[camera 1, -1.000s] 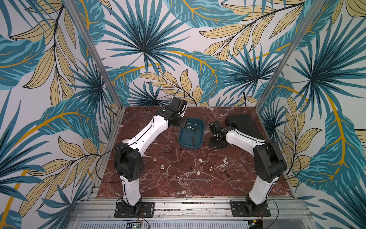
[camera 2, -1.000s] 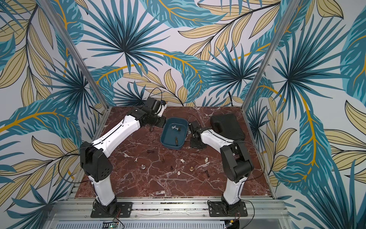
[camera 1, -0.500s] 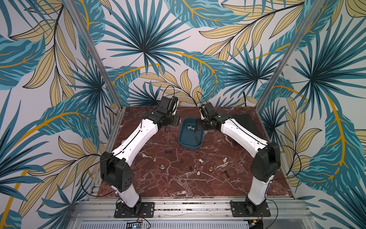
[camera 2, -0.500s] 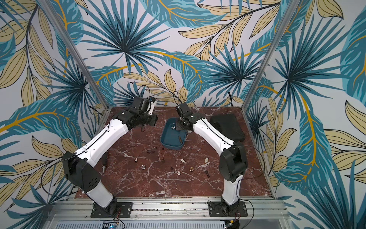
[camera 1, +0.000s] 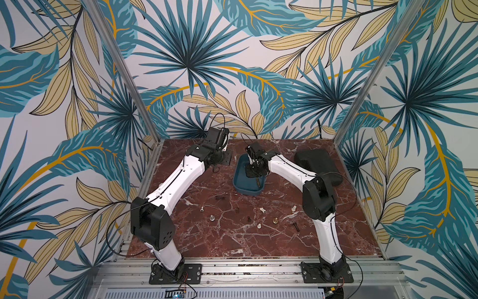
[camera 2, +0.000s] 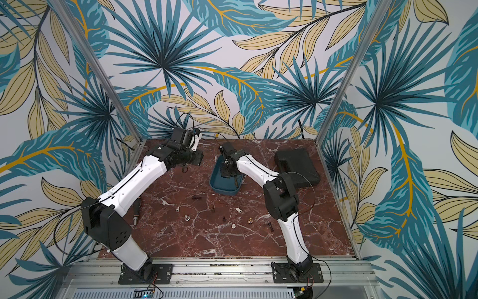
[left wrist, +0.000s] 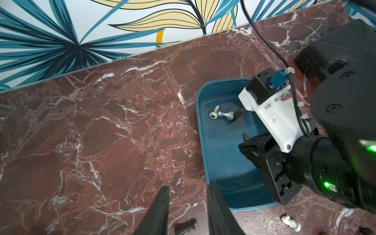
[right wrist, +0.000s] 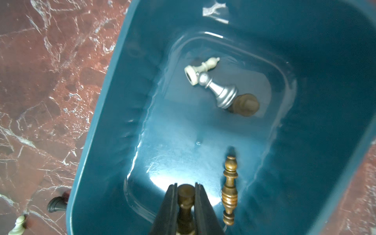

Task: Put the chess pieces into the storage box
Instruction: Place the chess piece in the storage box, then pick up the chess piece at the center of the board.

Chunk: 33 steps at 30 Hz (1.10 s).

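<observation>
the held piece (right wrist: 184, 205), a brownish pawn-like figure with a round head, is pinched at the neck between the jaws of the right gripper (right wrist: 185, 185), which is clamped tight on it. it hangs above the floor of the storage box (right wrist: 101, 142), a little toward 5 o'clock of the box's middle in both top views.

that placing is new. a second earlier the right gripper is down at the table just outside the box's 3 o'clock wall. half a second earlier it is swinging over the 12 o'clock end. now it is inside the rim line. so the carry looks finished and only the release is left. i judge that opening the jaws here drops the piece close to the brass piece (right wrist: 230, 189) lying on the box floor.

farther in, toward 12 o'clock, a white piece (right wrist: 200, 68), a silver piece (right wrist: 219, 89) and a dark piece (right wrist: 245, 104) lie touching one another. that makes four stored and a fifth about to join them.

the left gripper (left wrist: 188, 187) has drawn back only a little from the box's 11 o'clock corner and still hangs high. its jaws stand apart with nothing between them, so it is free for the next pick. a black piece (left wrist: 186, 228) lies on the table, well below its fingertips.

around ten loose pieces (camera 1: 263, 210) are still scattered on the marble table (camera 1: 232, 246) from 5 to 7 o'clock of the box, so most of the work remains.
</observation>
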### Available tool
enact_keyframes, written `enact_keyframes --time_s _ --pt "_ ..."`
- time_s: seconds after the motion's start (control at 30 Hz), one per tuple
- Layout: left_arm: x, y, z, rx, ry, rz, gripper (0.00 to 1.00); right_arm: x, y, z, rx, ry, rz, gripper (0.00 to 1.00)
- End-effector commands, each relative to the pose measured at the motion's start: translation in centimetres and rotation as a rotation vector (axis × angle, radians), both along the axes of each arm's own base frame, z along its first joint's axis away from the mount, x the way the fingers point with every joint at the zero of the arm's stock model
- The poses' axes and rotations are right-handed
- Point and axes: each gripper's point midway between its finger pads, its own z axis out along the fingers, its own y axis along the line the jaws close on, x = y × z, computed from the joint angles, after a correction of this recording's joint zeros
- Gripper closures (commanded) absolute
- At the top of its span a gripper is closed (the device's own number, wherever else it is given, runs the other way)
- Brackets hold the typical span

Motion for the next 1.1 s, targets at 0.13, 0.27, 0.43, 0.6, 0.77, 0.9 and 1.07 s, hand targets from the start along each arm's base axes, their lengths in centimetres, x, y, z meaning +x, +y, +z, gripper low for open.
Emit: enact_keyframes --time_s 0.13,0.27,0.43,0.6,0.77,0.9,1.07 --pt "-0.1 0.1 0.2 -0.013 -0.009 -0.008 0.65 0.0 0.2 -2.7 -0.046 0.049 0.019 0.77" --pt "-0.1 0.0 -0.2 -0.013 0.000 -0.011 0.65 0.2 0.1 -3.7 -0.068 0.058 0.018 0.73" --pt "-0.3 0.1 -0.5 -0.006 0.017 -0.011 0.65 0.3 0.1 -3.0 -0.064 0.048 0.014 0.73" --pt "-1.2 0.3 -1.1 -0.003 0.050 -0.012 0.65 -0.1 -0.1 1.0 -0.029 -0.009 0.010 0.73" --pt "-3.2 -2.4 -1.8 -0.032 0.069 -0.121 0.64 -1.2 -1.8 6.7 -0.010 -0.114 -0.010 0.72" --pt "-6.0 -7.5 -2.1 -0.012 0.062 -0.268 0.64 -3.1 -6.3 9.8 -0.058 -0.207 -0.084 0.72" --pt "-9.2 -13.4 -2.6 -0.035 0.057 -0.445 0.63 -6.1 -13.3 11.6 -0.107 -0.272 -0.222 0.66"
